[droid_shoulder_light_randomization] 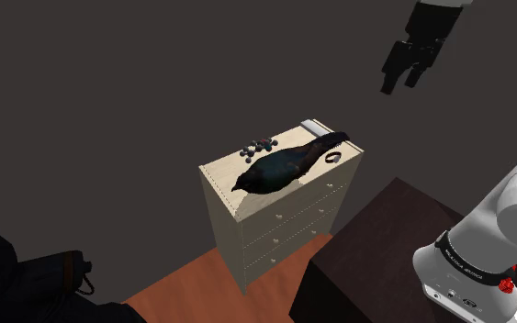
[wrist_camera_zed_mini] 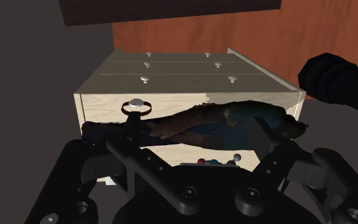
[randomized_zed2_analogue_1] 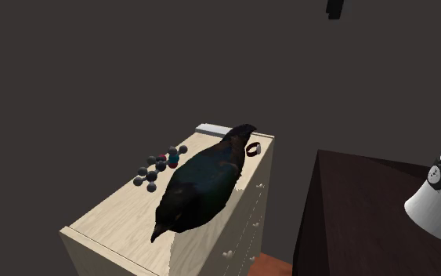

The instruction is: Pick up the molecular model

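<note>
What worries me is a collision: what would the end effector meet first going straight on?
Probably the bird lying on the dresser: it crosses the middle of the wrist view, dead ahead of the end effector. Depth is unclear.

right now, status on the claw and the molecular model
claw open, empty, high off the dresser. molecular model on the dresser top, untouched. black bird figure lies close alongside it, crowding one side.

A room in a home: a pale chest of drawers (droid_shoulder_light_randomization: 284,229) with small knobs stands on a reddish wooden floor (droid_shoulder_light_randomization: 192,289), plain dark walls (droid_shoulder_light_randomization: 109,73) behind.
</note>
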Tool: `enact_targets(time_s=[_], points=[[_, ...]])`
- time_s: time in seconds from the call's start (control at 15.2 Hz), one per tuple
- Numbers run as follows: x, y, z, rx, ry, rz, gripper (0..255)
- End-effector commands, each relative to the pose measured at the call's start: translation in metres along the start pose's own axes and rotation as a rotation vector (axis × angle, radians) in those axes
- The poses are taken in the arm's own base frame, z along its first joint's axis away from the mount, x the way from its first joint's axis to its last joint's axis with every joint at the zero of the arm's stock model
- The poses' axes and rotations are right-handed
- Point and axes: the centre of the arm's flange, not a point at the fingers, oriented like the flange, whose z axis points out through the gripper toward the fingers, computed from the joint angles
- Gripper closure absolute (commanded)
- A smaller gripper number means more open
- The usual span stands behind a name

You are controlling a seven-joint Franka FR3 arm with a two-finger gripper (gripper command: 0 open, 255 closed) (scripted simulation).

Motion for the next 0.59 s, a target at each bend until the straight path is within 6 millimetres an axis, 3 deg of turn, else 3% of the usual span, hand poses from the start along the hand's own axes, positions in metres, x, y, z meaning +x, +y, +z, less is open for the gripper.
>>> enact_targets(time_s=[0.0, 0.53], points=[[0.000, 0.000, 0.000, 0.000, 0.000, 0.000, 0], [0.093, -0.038, 0.058, -0.050, -0.063, -0.026, 0]])
